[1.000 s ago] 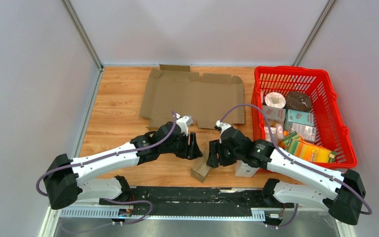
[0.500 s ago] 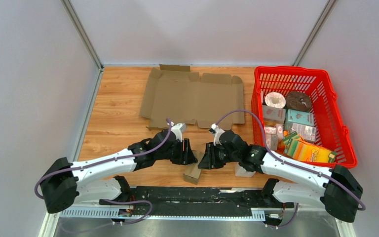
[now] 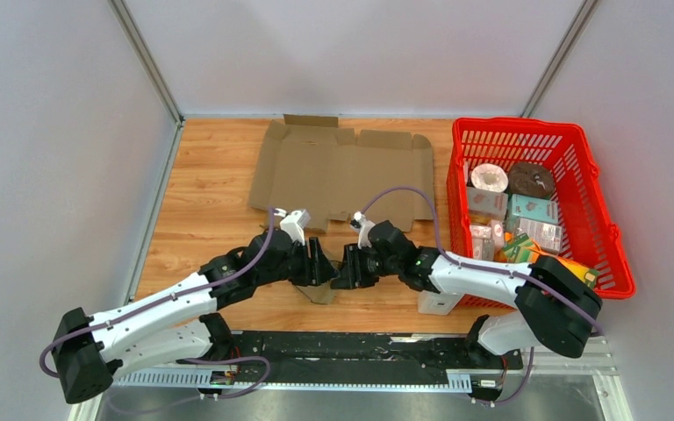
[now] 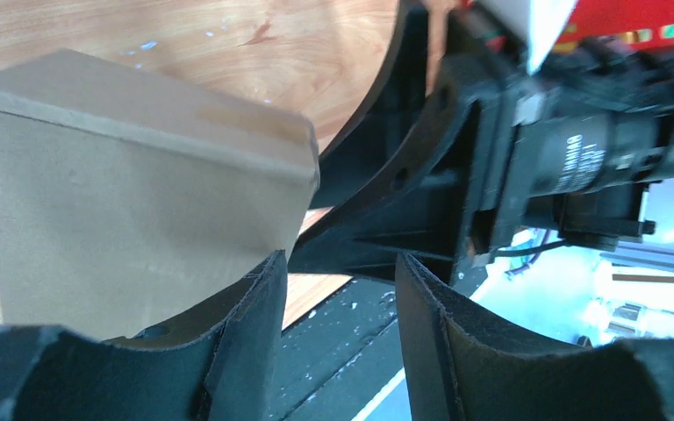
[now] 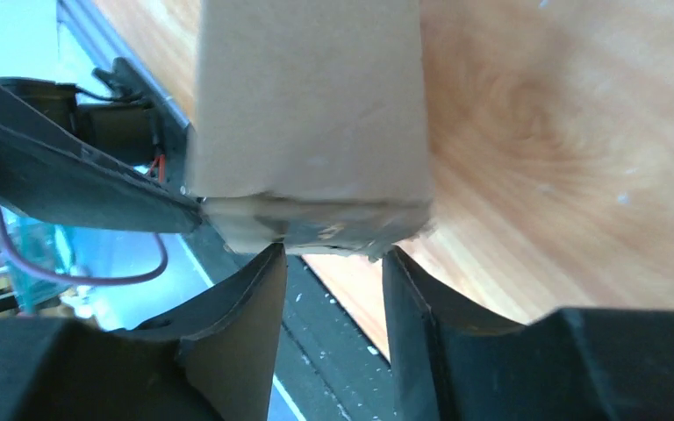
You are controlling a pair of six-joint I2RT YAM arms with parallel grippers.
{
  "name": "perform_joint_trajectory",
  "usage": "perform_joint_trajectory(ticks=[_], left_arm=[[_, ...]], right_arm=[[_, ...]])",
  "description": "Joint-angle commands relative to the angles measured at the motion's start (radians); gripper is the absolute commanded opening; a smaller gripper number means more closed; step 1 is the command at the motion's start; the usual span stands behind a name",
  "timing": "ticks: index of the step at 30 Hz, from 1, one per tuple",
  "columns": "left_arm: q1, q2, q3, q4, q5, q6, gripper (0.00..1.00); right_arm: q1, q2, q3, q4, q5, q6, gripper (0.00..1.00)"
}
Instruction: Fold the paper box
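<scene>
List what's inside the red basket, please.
Visible in the red basket: a white roll, a dark round item, teal boxes and orange-green packets. Whatever lies beneath them is covered, and the right arm hides the near-left corner.

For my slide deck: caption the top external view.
The left gripper and right gripper meet at a small cardboard box; flat carton behind, red basket of goods at right.

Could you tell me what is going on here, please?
Two robot arms are working on a small cardboard box near the front of the table. The left gripper and right gripper meet beside it, both with fingers apart, neither clamping it. A flat, unfolded cardboard sheet lies farther back.
</scene>
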Motion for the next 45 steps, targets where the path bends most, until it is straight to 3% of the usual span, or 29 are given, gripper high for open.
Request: perform_joint_trajectory(ticks=[1,3,6,9,11,17,24,31,37,40,42,45], left_arm=[[0.010,0.007,0.055,-0.060,-0.014,0.043,0.58],[0.010,-0.023,0.095,-0.162,-0.047,0.083,0.60],[0.012,0.002,0.191,-0.306,-0.113,0.183,0.62],[-0.008,0.162,0.370,-0.489,-0.163,0.283,0.57],[-0.089,0.281,0.426,-0.538,-0.284,0.298,0.57],[-0.148,0.602,0.601,-0.644,-0.433,0.240,0.52],[-0.192,0.895,0.827,-0.756,-0.542,0.177,0.55],[-0.163,0.951,0.762,-0.735,-0.553,0.136,0.56],[-0.107,0.845,0.606,-0.752,-0.584,0.053,0.55],[-0.031,0.756,0.485,-0.724,-0.570,0.025,0.54],[0.051,0.686,0.405,-0.709,-0.559,0.015,0.46],[0.195,0.589,0.325,-0.666,-0.507,0.016,0.43]], right_arm=[[-0.013,0.022,0.136,-0.273,0.130,-0.196,0.54],[-0.019,-0.007,0.115,-0.364,0.154,-0.230,0.64],[-0.031,-0.073,0.109,-0.521,0.271,-0.230,0.70],[-0.030,-0.148,0.170,-0.696,0.413,-0.237,0.72],[-0.031,-0.205,0.196,-0.765,0.456,-0.250,0.75],[-0.031,-0.431,0.320,-0.868,0.580,-0.285,0.79],[-0.034,-0.460,0.365,-0.866,0.589,-0.349,0.81],[-0.034,-0.491,0.336,-0.818,0.539,-0.365,0.81],[-0.034,-0.500,0.303,-0.789,0.497,-0.382,0.81],[-0.033,-0.504,0.291,-0.781,0.471,-0.385,0.81],[-0.034,-0.509,0.287,-0.777,0.460,-0.389,0.81],[-0.034,-0.508,0.288,-0.775,0.446,-0.398,0.81]])
